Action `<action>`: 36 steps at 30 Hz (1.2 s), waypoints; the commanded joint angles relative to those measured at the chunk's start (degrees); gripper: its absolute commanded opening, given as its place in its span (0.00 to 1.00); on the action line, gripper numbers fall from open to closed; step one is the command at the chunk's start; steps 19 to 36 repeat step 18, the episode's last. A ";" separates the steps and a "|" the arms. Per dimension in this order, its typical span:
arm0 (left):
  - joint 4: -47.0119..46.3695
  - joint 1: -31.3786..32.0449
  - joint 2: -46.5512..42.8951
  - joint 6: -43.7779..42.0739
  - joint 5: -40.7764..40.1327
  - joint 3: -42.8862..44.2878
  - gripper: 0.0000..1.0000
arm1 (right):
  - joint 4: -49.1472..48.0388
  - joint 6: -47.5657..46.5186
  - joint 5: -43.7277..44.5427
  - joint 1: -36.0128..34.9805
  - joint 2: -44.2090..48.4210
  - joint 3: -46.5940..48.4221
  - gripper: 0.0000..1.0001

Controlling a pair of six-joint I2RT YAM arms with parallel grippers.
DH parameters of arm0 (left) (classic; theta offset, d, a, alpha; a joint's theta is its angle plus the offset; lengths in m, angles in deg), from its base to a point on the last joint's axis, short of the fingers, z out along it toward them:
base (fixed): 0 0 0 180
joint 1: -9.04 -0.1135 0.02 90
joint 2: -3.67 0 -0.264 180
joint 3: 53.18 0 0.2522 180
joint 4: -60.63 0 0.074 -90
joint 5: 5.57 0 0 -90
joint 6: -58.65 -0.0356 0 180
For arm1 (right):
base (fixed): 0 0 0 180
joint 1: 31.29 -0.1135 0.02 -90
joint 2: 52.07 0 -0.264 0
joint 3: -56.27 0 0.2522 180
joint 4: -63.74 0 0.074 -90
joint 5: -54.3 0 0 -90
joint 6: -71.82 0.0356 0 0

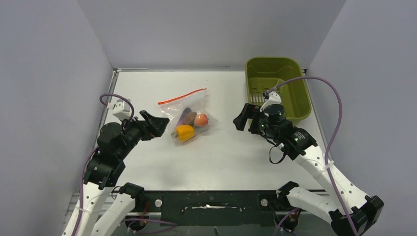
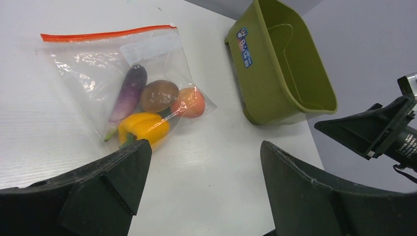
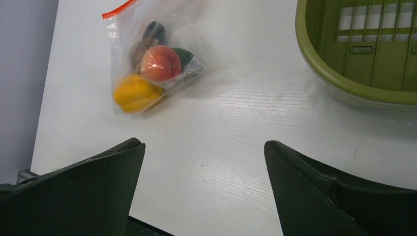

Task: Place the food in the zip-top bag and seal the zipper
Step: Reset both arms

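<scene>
**Step in hand.** We judge loading complete and sealing at or near its end. All the food we can see sits inside the zip-top bag (image 1: 189, 118). The bag lies flat on the table (image 1: 221, 157), well to the left of the basket (image 2: 265, 83).

**Gripper state.** The left gripper (image 2: 204, 147) is released, its jaws wide apart with nothing between them. It hangs on the side of the bag away from the basket, near the bag's bottom corner. The right gripper (image 3: 204, 145) is likewise spread and empty. It sits just beside the basket's near left corner, between basket and bag.

**Condition of the bag.** The plastic is clear and crinkled. The zipper (image 2: 105, 33) runs as one thin, straight red strip along the mouth edge. We cannot tell whether it is pressed shut along its full length. The contents crowd the opposite end:

- a yellow bell pepper (image 2: 145, 127)
- a red-orange round fruit (image 3: 161, 63)
- a purple piece (image 2: 129, 93)
- a brown piece (image 2: 159, 95)
- a dark green piece (image 3: 184, 55)

**Next move.** We would check the strip from end to end. Any gap calls for a pinch and slide along it while the other gripper steadies the bag.
</scene>
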 commanded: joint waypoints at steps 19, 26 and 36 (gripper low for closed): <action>0.99 -0.30 -1.64 -0.07 -2.47 1.25 0.82 | -9.87 -0.53 0.27 -0.36 5.62 -2.34 0.98; 0.99 -0.30 -1.64 -0.07 -2.47 1.25 0.82 | -9.87 -0.53 0.27 -0.36 5.62 -2.34 0.98; 0.99 -0.30 -1.64 -0.07 -2.47 1.25 0.82 | -9.87 -0.53 0.27 -0.36 5.62 -2.34 0.98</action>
